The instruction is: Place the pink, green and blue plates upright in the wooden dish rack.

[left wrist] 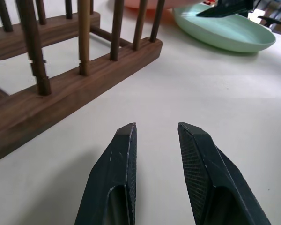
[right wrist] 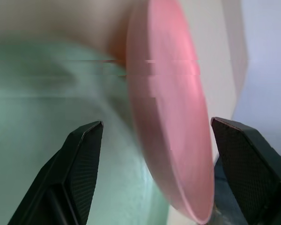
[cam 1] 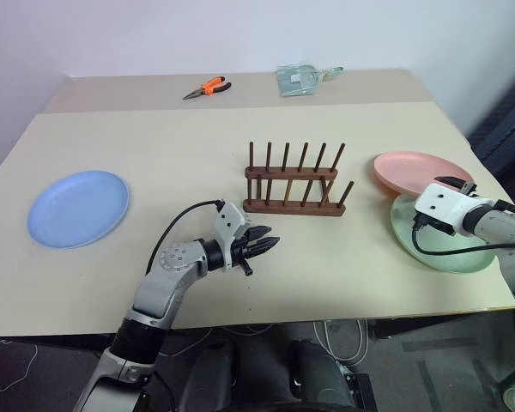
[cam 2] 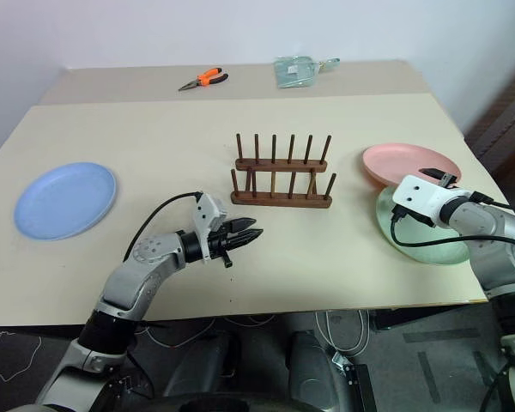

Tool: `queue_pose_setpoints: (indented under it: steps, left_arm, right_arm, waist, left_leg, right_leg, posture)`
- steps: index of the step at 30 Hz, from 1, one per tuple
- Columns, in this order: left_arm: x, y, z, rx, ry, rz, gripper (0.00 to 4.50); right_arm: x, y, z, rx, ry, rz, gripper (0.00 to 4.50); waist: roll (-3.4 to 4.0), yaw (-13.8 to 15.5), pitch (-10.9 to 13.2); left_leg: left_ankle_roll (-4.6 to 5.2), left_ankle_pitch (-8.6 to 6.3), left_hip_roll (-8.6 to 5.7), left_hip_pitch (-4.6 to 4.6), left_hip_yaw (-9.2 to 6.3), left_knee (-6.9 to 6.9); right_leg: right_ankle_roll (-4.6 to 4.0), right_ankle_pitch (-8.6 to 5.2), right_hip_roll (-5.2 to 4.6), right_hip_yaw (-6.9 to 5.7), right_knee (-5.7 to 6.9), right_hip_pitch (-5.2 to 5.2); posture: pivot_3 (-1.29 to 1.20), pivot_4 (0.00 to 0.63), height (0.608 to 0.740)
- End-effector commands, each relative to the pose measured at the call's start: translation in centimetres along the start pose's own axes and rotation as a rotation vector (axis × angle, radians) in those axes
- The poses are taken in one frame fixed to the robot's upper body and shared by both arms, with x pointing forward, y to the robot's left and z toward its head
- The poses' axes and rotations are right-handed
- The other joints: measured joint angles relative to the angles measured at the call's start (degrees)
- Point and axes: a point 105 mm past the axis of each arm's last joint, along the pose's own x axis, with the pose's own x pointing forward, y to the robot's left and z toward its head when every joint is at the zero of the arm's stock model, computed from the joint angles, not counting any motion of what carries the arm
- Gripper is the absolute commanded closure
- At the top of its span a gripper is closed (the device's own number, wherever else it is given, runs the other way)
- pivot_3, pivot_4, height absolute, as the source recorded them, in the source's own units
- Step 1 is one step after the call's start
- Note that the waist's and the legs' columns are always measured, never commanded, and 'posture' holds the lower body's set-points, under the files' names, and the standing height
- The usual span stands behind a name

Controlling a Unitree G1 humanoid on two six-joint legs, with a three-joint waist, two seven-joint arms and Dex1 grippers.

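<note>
the pink plate (cam 1: 421, 172) rests on the green plate (cam 1: 438, 245) beside the rack (cam 1: 293, 184); blue plate (cam 1: 77, 206) far left. stiff, smooth, probably slippery, so we'd pinch its rim. right gripper (right wrist: 152, 154) gapes wide; left gripper (left wrist: 157, 133) slightly parted, empty.

plates 3 (cam 1: 78, 208) | dish rack 1 (cam 1: 293, 182) | pliers 1 (cam 1: 208, 87) | bag 1 (cam 1: 299, 79)

Head eyes overlook table (cam 1: 154, 154); wrist cameras seemingly close.
</note>
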Motion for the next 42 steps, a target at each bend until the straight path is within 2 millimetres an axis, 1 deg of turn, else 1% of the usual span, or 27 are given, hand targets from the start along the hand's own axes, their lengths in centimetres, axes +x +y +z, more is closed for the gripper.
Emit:
queue_pose_setpoints:
  steps: [1, 2, 5, 7, 9, 10, 11, 13, 14, 16, 17, 19, 22, 27, 32, 37, 39, 41, 42]
  left_arm:
    - [0.0, -0.8, 1.9, 0.048, -0.051, -0.023, 3.09]
    - [-0.1, -0.8, 1.9, 0.047, -0.050, -0.017, 3.09]
    - [-0.4, -0.7, 1.6, 0.046, -0.043, -0.004, 3.09]
    - [-0.7, -0.6, 1.5, 0.044, -0.043, 0.011, 3.09]
    - [-0.8, -0.2, 1.5, 0.041, -0.046, 0.036, 3.09]
    - [-0.9, -0.1, 1.5, 0.040, -0.047, 0.044, 3.09]
    - [-1.0, 0.4, 1.6, 0.036, -0.059, 0.068, 3.09]
    - [-1.2, 1.2, 2.0, 0.022, -0.089, 0.114, 3.09]
    - [-1.3, 1.6, 2.2, 0.021, -0.104, 0.133, 3.09]
    - [-1.3, 2.0, 2.4, 0.017, -0.119, 0.150, 3.09]
    - [-1.3, 2.1, 2.5, 0.018, -0.124, 0.151, 3.09]
    - [-1.2, 2.2, 2.6, 0.019, -0.131, 0.148, 3.09]
    - [-1.1, 2.1, 3.0, 0.014, -0.151, 0.136, 3.09]
    - [-1.1, 1.7, 3.5, 0.009, -0.171, 0.110, 3.09]
    - [-1.4, 1.3, 4.0, 0.002, -0.197, 0.086, 3.09]
    - [-1.3, 1.1, 4.1, 0.003, -0.200, 0.073, 3.09]
    - [-1.3, 0.9, 4.1, 0.005, -0.198, 0.070, 3.09]
    - [-1.3, 0.8, 4.0, 0.002, -0.198, 0.067, 3.09]
    - [-1.3, 0.8, 4.0, 0.001, -0.197, 0.067, 3.09]
  right_arm:
    - [0.6, -0.8, 0.1, -0.055, -0.008, -0.056, 1.94]
    - [0.6, -1.0, 0.4, -0.067, -0.019, -0.068, 2.55]
    - [0.3, -2.7, 1.8, -0.088, -0.069, -0.149, 3.99]
    - [-0.2, -3.6, 3.2, -0.092, -0.121, -0.193, 3.99]
    - [-0.8, -4.3, 4.7, -0.061, -0.190, -0.231, 3.99]
    - [-1.1, -4.6, 5.2, -0.047, -0.211, -0.242, 3.99]
    - [-1.7, -5.3, 6.9, 0.049, -0.297, -0.276, 3.99]
    - [-3.7, -6.6, 10.9, 0.342, -0.534, -0.306, 3.99]
    - [-5.0, -6.9, 12.7, 0.527, -0.665, -0.279, 3.99]
    - [-7.4, -6.6, 15.7, 0.847, -0.897, -0.141, 3.99]
    - [-8.5, -6.3, 16.8, 0.954, -0.979, -0.070, 3.99]
    - [-9.8, -6.0, 17.9, 1.101, -1.072, 0.026, 3.99]
    - [-10.2, -5.1, 18.4, 1.214, -1.082, 0.098, 3.99]
    - [-9.6, -3.9, 18.4, 1.269, -1.026, 0.141, 3.99]
    - [-8.5, -2.8, 17.9, 1.266, -0.944, 0.146, 3.99]
    - [-6.6, -1.2, 16.8, 1.280, -0.833, 0.184, 3.99]
    - [-6.2, -1.4, 16.5, 1.270, -0.820, 0.160, 3.44]
    - [-6.0, -1.8, 16.2, 1.236, -0.817, 0.121, 2.69]
    - [-6.0, -2.0, 16.2, 1.224, -0.816, 0.108, 2.12]
  waist:
    - [0.00, 0.0, 0.0]
    - [0.00, 0.1, 0.0]
    - [0.01, -0.1, 0.0]
    - [0.03, -0.1, 0.0]
    - [0.03, -0.1, 0.0]
    - [0.04, -0.2, 0.0]
    - [0.03, -0.2, 0.0]
    - [-0.05, -0.3, 0.1]
    - [-0.07, -0.4, 0.1]
    - [-0.07, -0.1, 0.1]
    - [-0.07, 0.0, 0.1]
    - [-0.08, 0.4, 0.1]
    - [-0.09, 0.4, 0.1]
    - [-0.07, 0.2, 0.1]
    - [-0.05, 0.1, 0.1]
    - [-0.06, 0.2, 0.1]
    - [-0.06, 0.2, 0.1]
    - [-0.05, 0.2, 0.1]
    - [-0.05, 0.2, 0.1]
  left_leg:
    - [0.00, 0.00, 0.00, 0.00, 0.00, 0.00]
    - [0.00, 0.00, 0.00, 0.00, 0.00, 0.00]
    - [0.00, 0.00, 0.00, 0.00, 0.00, -0.01]
    - [0.00, 0.00, 0.00, 0.00, 0.00, -0.01]
    - [0.00, 0.00, 0.00, 0.00, 0.00, -0.01]
    - [0.00, 0.00, 0.01, 0.00, 0.00, -0.01]
    - [0.00, 0.00, 0.01, 0.00, 0.00, -0.01]
    - [0.00, 0.00, 0.05, 0.00, -0.03, -0.01]
    - [0.00, 0.00, 0.06, 0.00, -0.04, -0.01]
    - [0.01, 0.00, 0.09, 0.00, -0.13, 0.00]
    - [0.01, 0.00, 0.10, 0.00, -0.17, 0.00]
    - [0.01, 0.00, 0.08, -0.04, -0.20, 0.00]
    - [0.03, -0.02, 0.00, -0.08, -0.25, 0.00]
    - [0.03, -0.03, -0.01, -0.10, -0.18, -0.03]
    - [0.03, -0.03, 0.01, -0.13, -0.15, -0.07]
    - [0.03, -0.03, 0.00, -0.14, -0.14, -0.06]
    - [0.03, -0.03, 0.00, -0.15, -0.14, -0.06]
    - [0.03, -0.03, 0.00, -0.17, -0.13, -0.05]
    - [0.03, -0.03, 0.00, -0.20, -0.13, -0.05]
  right_leg:
    - [0.00, 0.00, 0.00, 0.00, 0.00, 0.00]
    - [0.00, 0.00, 0.00, 0.00, 0.00, 0.00]
    - [0.00, 0.00, 0.00, 0.01, 0.00, 0.00]
    - [0.01, 0.00, 0.01, 0.02, 0.01, 0.00]
    - [0.01, 0.00, 0.02, 0.02, 0.02, -0.01]
    - [0.01, 0.00, 0.03, 0.02, 0.02, -0.02]
    - [0.02, 0.00, 0.03, 0.02, 0.02, -0.02]
    - [0.03, 0.01, 0.08, 0.02, 0.03, -0.01]
    - [0.04, 0.02, 0.09, 0.02, 0.04, -0.01]
    - [0.16, 0.09, 0.12, 0.00, 0.10, 0.00]
    - [0.22, 0.12, 0.12, -0.01, 0.12, 0.00]
    - [0.14, 0.08, 0.07, -0.04, 0.09, 0.00]
    - [0.03, 0.02, -0.07, -0.08, 0.00, 0.04]
    - [0.01, 0.01, -0.25, -0.09, -0.08, -0.02]
    - [0.01, 0.01, -0.19, -0.08, -0.05, -0.09]
    - [0.01, 0.01, -0.10, -0.08, -0.06, -0.09]
    - [0.01, 0.00, -0.10, -0.08, -0.06, -0.09]
    - [0.00, 0.00, -0.08, -0.08, -0.06, -0.12]
    - [0.01, 0.01, -0.08, -0.08, -0.05, -0.15]
  posture:
    - [0.00, 0.150, 0.738]
    - [0.00, 0.150, 0.738]
    - [0.00, 0.150, 0.738]
    - [0.00, 0.150, 0.738]
    - [0.00, 0.150, 0.738]
    - [0.00, 0.150, 0.738]
    - [0.00, 0.150, 0.738]
    - [0.00, 0.150, 0.738]
    - [0.00, 0.150, 0.738]
    - [0.00, 0.150, 0.738]
    - [0.00, 0.150, 0.738]
    - [0.00, 0.150, 0.738]
    - [0.00, 0.150, 0.738]
    - [0.00, 0.150, 0.738]
    - [0.00, 0.150, 0.738]
    - [0.00, 0.150, 0.738]
    - [0.00, 0.150, 0.738]
    - [0.00, 0.150, 0.738]
    - [0.00, 0.150, 0.738]
